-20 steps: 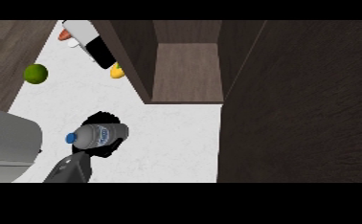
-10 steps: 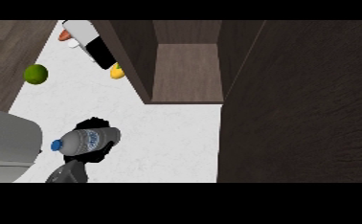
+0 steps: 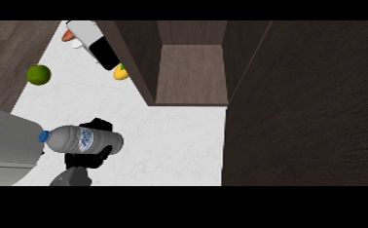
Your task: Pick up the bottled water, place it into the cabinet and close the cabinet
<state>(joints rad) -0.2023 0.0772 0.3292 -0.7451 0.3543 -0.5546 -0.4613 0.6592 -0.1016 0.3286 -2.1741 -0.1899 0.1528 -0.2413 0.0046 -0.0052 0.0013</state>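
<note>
A white desk point(image 3: 165, 134) is seen from steeply above, with a dark wooden cabinet point(image 3: 191, 71) standing at its far side, open toward the viewer so that its brown inner shelf is shown. A tall dark panel, seemingly the cabinet door point(image 3: 295, 105), fills the right side of the view. At the near left, one black hand point(image 3: 86, 156) on a grey forearm is raised over the desk; which of the robot's hands it is cannot be told for certain, though it is placed at the left of the view. Its fingers point(image 3: 97, 124) are curled around a clear water bottle point(image 3: 82, 140), which is held lying on its side, its blue cap pointed left and its label turned upward. The bottle is kept well apart from the cabinet, near and to the left of the opening. A grey rounded object point(image 3: 18, 144) is seen at the left edge, just beside the bottle's cap. Farther away on the left, a green lime point(image 3: 39, 74) is set on the desk. Near the cabinet's left wall, a yellow fruit point(image 3: 120, 72) is partly hidden, and a black and white object point(image 3: 97, 44) with something orange point(image 3: 69, 35) beside it is found at the far left.
</note>
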